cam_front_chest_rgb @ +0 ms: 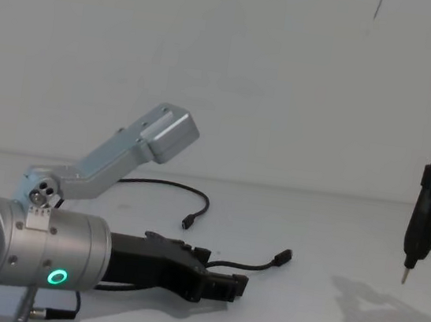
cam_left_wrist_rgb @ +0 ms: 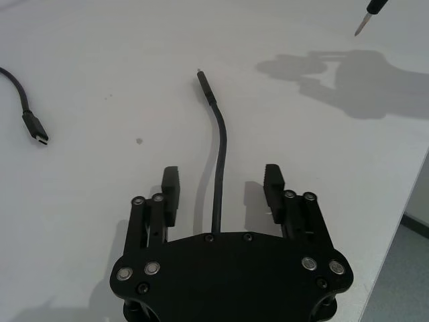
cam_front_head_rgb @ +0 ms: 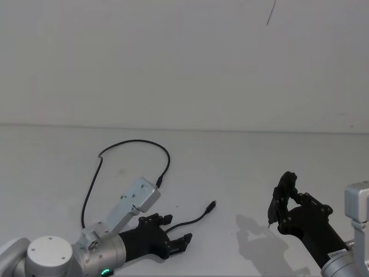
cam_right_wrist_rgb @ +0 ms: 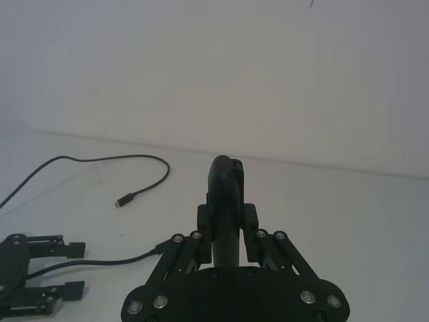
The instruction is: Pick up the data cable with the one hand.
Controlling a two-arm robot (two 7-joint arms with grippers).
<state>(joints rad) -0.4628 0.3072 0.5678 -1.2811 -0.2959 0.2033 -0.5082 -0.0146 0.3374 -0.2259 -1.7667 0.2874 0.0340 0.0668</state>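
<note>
On white table [cam_front_head_rgb: 230, 173], thin black data cable [cam_left_wrist_rgb: 222, 161], curved

We find no readable text, labels, brands, numbers or signs on anything in these views

My left claw [cam_front_head_rgb: 176, 228] sits low and reaches forward, its jaws spread wide apart. My right claw [cam_front_head_rgb: 286, 193] hangs raised, roughly level, clamped around a pen-shaped tool [cam_front_chest_rgb: 420, 228].

Matt black data cable [cam_left_wrist_rgb: 220, 161] — rubbery-looking sheath — on a smooth, matt white table [cam_left_wrist_rgb: 87, 174].
</note>
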